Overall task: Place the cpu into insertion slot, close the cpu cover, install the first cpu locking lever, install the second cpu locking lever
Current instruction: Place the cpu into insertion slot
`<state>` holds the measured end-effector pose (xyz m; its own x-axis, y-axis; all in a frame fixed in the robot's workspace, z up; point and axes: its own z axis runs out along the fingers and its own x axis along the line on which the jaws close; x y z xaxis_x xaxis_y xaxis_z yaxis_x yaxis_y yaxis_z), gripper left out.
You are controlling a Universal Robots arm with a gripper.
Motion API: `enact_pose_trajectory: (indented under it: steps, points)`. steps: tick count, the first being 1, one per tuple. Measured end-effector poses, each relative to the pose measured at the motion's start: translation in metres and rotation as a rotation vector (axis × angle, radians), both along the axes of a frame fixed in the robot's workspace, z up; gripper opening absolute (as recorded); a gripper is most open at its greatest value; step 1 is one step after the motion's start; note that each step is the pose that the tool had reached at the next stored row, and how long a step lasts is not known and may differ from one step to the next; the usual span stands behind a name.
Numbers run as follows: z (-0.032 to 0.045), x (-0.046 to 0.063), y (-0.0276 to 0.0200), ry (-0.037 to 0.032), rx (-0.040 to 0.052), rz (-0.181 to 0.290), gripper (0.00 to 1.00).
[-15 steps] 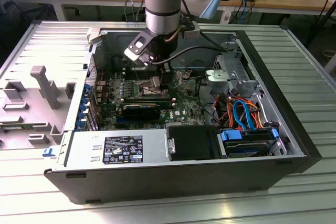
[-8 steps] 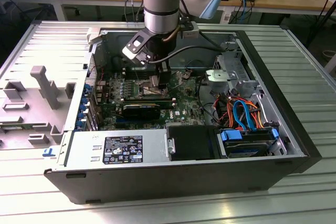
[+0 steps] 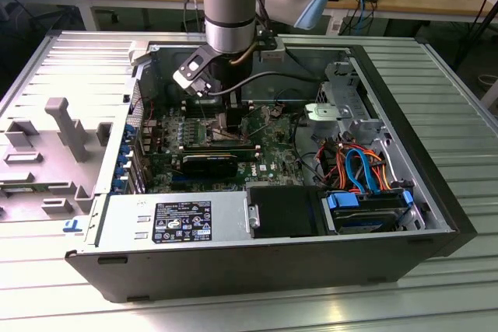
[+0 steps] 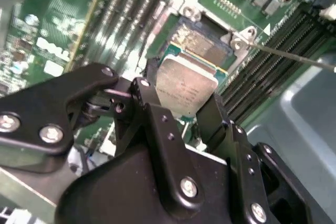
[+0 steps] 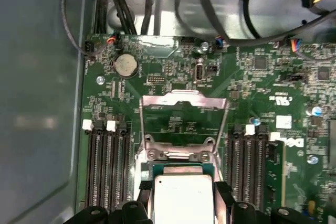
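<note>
The cpu (image 4: 185,80) is a small flat square with a dull silvery top and a thin green edge. The gripper (image 4: 181,102) is clamped on it, its two black fingers (image 4: 148,97) pressing on opposite sides. The chip sits at the slot (image 4: 202,40), covering the near part. The far part of the dark recess and its silvery rim stay bare. I cannot tell whether the chip is seated or just above.

In the first wrist view the cpu (image 5: 184,195) shows between the fingers (image 5: 144,199), and beyond it the cover (image 5: 184,99) stands open. It is a thin silvery frame with the green board visible through its cut-out. Long black memory slots (image 5: 107,166) run on both sides of it, and a coin battery (image 5: 126,65) lies farther off.

The exterior view shows the arm reaching down into an open case (image 3: 257,266) lying on its side, the gripper (image 3: 231,118) low over the board (image 3: 272,153). Inside the case are also a black card (image 3: 210,165), a grey power supply (image 3: 171,219), a drive (image 3: 366,211) at the exterior view's right, and orange and blue cables (image 3: 362,165) above the drive.
</note>
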<state>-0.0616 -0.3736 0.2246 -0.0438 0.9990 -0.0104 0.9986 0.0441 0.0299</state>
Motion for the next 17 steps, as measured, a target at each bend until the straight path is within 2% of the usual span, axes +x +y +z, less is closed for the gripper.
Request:
enact_pose_trajectory:
  steps: [4, 12, 17]
  points:
    - [-0.0068, -0.004, 0.0066, -0.0001, 0.0001, -0.002, 0.55]
    - [-0.0163, -0.007, 0.0063, 0.0002, -0.0002, -0.002, 0.55]
    - [-0.0197, -0.007, 0.0019, -0.0001, 0.0002, -0.002, 0.55]
